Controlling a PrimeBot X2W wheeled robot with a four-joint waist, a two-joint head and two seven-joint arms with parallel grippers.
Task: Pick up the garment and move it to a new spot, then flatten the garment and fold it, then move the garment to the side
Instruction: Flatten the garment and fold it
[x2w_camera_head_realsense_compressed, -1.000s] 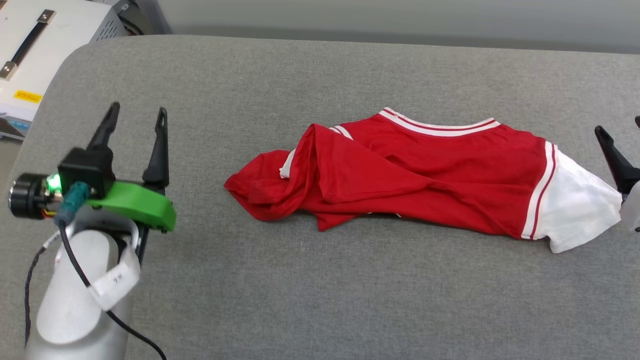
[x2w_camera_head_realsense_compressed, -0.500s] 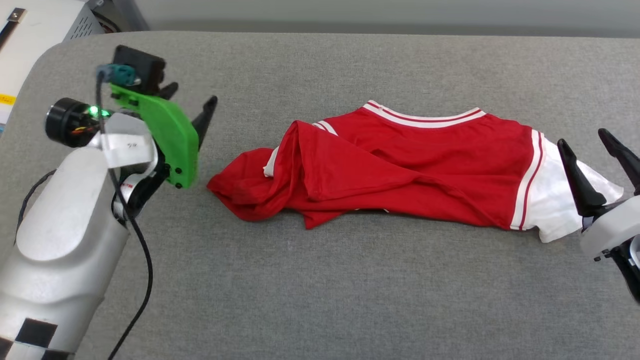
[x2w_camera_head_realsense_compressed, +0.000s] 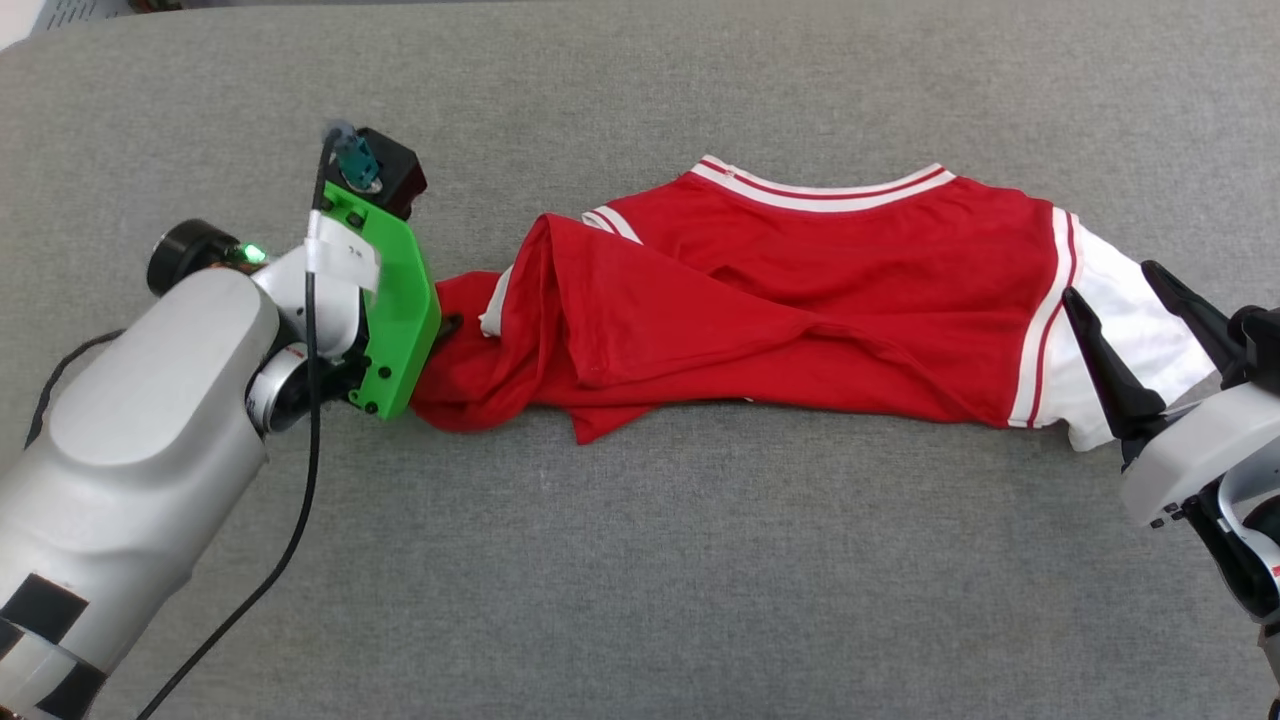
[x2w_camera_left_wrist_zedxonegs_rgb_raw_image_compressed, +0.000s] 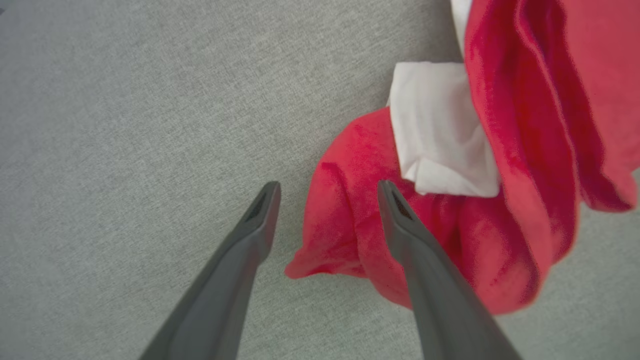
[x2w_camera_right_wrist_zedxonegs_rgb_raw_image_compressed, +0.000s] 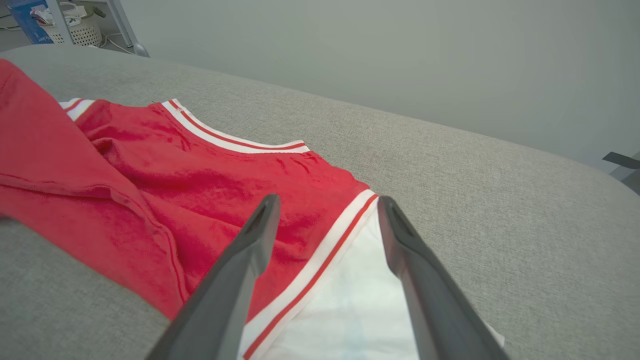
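The red T-shirt (x2w_camera_head_realsense_compressed: 800, 290) is lying crumpled and partly doubled over on the grey fabric-covered table (x2w_camera_head_realsense_compressed: 640, 560), stretching between the two end effectors.

**End effector state**
- The left end effector (x2w_camera_left_wrist_zedxonegs_rgb_raw_image_compressed: 326, 186) is standing fully open and holding nothing. One finger is pointing at bare table, and the other is lying over the red bunched end (x2w_camera_left_wrist_zedxonegs_rgb_raw_image_compressed: 340, 235) of the shirt. A folded white sleeve (x2w_camera_left_wrist_zedxonegs_rgb_raw_image_compressed: 440, 135) is lying just beyond that finger.
- The right end effector (x2w_camera_right_wrist_zedxonegs_rgb_raw_image_compressed: 328, 198) is also standing fully open and empty. It is hovering well above the other white sleeve (x2w_camera_right_wrist_zedxonegs_rgb_raw_image_compressed: 345, 305), with the striped seam trim (x2w_camera_right_wrist_zedxonegs_rgb_raw_image_compressed: 320, 260) running between its fingers.

**Hazards**
- The left fingers are straddling only the outer edge of the bunch. Closing here is likely to pinch a thin fold, which may slip out on lifting.
- Several layers are overlapping ahead of the left end effector. Gripping them all together would lock in the fold and hinder flattening.
- The fabric is thin. A shallow descent by either end effector may close on nothing, and a deep one may drag on the table cover.
- If only one end catches, the shirt may swing and bunch further.
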